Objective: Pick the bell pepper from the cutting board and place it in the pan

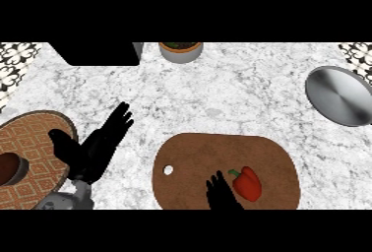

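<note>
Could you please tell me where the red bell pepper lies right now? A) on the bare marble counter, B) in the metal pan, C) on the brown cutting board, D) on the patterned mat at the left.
C: the red bell pepper lies on the brown cutting board, just beside the right robot hand, while the metal pan holds nothing.

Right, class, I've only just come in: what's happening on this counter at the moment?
The right robot hand sits low over the brown cutting board, fingers open, just left of the red bell pepper, which lies on the board, not yet gripped. The grey pan waits at the counter's far right. The left robot hand rests open beside a patterned mat.
</note>
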Robot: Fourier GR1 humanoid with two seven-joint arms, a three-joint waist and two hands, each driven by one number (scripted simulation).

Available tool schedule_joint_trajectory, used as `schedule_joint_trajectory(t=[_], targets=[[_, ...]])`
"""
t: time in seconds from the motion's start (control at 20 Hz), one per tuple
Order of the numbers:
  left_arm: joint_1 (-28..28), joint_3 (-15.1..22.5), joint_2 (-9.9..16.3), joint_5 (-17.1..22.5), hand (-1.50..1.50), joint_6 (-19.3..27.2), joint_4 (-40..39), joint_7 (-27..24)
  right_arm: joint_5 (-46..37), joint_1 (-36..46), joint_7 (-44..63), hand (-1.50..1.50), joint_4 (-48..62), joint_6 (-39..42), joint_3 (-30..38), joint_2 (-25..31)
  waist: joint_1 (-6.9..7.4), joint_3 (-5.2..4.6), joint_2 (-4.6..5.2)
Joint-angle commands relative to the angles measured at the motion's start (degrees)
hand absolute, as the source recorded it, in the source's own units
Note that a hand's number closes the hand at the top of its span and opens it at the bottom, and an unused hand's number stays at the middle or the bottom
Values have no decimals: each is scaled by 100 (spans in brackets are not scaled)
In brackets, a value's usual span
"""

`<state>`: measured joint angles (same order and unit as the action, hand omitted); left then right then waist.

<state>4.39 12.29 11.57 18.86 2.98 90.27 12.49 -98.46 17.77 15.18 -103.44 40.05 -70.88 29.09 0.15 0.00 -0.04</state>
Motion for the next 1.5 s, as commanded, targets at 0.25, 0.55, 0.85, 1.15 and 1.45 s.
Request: schedule_joint_trajectory(t=[0.25,0.55,0.85,1.15,1.45], targets=[[-226,-12,-218,-350,0,-93,-51,-197,-393,-110,-416,-150,766,-769,637,-169,0,0,1],[65,-109,-373,-389,0,-144,-376,-203,-596,-50,-1058,150,642,-1581,624,257,-23,-1,2],[-102,-252,-345,-403,0,-95,-30,46,-1104,340,-1542,150,1334,-1844,733,-351,5,0,-1],[24,-343,-356,-359,0,-209,-235,-122,-14,-247,-788,150,1212,-2312,2291,-555,-193,16,30],[-203,-487,-337,-375,0,-53,-147,-228,1584,-1143,938,150,1128,-2544,4685,-2193,-618,72,66]])
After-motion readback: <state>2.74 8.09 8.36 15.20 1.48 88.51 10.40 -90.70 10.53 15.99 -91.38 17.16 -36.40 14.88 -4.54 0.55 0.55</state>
